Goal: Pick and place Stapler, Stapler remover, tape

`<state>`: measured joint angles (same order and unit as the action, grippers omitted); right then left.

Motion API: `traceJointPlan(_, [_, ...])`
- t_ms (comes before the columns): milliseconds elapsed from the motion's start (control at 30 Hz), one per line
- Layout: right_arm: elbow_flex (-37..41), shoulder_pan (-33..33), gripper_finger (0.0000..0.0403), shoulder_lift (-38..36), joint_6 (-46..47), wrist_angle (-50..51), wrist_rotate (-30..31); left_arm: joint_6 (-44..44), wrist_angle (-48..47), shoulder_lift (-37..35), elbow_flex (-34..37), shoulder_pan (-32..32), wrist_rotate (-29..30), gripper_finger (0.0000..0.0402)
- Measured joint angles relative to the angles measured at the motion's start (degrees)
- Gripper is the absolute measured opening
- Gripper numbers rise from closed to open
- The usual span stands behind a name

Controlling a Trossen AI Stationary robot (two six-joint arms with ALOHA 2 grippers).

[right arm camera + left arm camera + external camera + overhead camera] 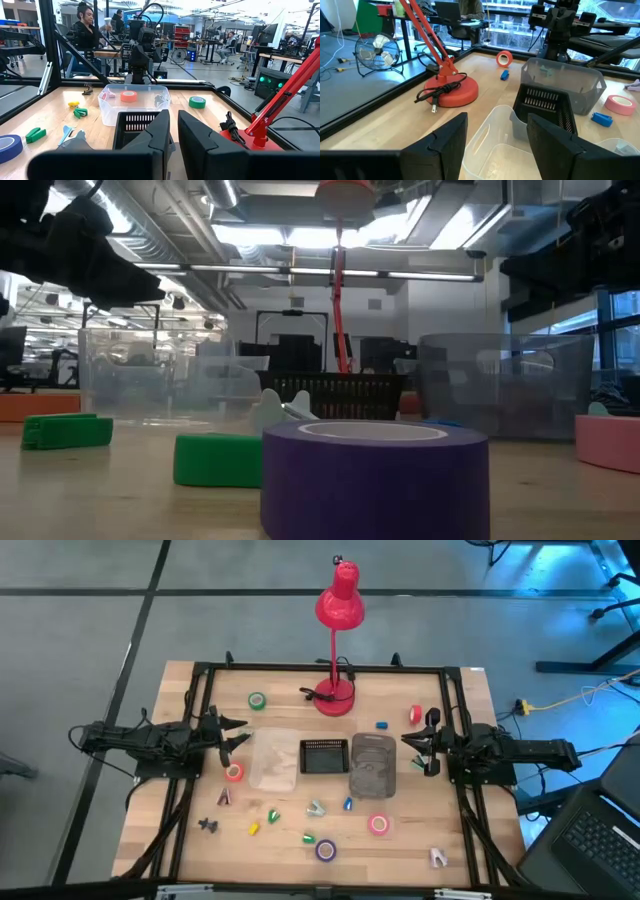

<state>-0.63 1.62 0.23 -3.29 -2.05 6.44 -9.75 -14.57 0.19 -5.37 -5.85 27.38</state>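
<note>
Two arms hover over a wooden counter (190, 850). Left end effector (236, 734) sits at the L edge w/ fingers well apart, holding nothing, beside a clear bin (273, 760). Right end effector (418, 749) sits at the R edge, fingers nearly closed, empty. Tape rolls lie scattered: green (257, 700), orange-red (416, 714), orange-red by the clear bin (234, 772), pink (378, 824), purple (326, 850). A black basket (324, 756) stands mid-counter.

From my seat I can read nothing: no lettering, label, brand mark or number shows on the tape rolls, the bins or the lamp.
</note>
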Motion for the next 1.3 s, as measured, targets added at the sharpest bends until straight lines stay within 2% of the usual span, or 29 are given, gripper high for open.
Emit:
traceJointPlan(500, [0.04,-0.01,0.0042,0.02,-2.09,-1.53,0.02,0.01,0.02,0.01,-0.01,0.01,0.0,0.0196])
traceJointPlan(733, [0.05,-0.02,0.0041,0.03,-1.0,-19.89,-0.61,0.0,0.01,0.01,-0.01,0.01,0.01,0.0196])
traceJointPlan(833, [-0.06,0.0,0.0041,0.8,-0.91,-22.77,0.67,0.01,0.02,0.02,-0.01,0.01,0.0,0.0196])
traceJointPlan(900, [-0.49,-0.03,0.0041,2.61,1.67,-16.92,7.88,0.01,0.0,0.02,-0.02,0.0,0.0,0.0196])
traceJointPlan(967, [-2.22,-0.71,0.0041,5.48,10.6,-5.11,17.0,0.01,0.0,0.02,-0.02,0.02,0.0,0.0196])
traceJointPlan(1000, [-3.84,-1.24,0.0041,7.16,16.47,1.73,19.6,0.01,0.02,0.02,0.0,0.0,0.0,0.0196])
traceJointPlan(1133, [-10.83,-3.96,0.0041,13.51,38.04,20.13,25.67,-0.01,0.02,0.01,-0.01,0.02,0.01,0.0196])
traceJointPlan(1200, [-14.78,-5.58,0.0041,17.35,42.94,27.43,26.4,-0.01,0.02,0.02,0.0,0.0,0.0,0.0196])
traceJointPlan(1300, [-20.1,-8.1,0.0041,25.22,45.52,35.47,26.58,0.0,0.02,0.02,-0.01,0.0,0.0,0.0196])
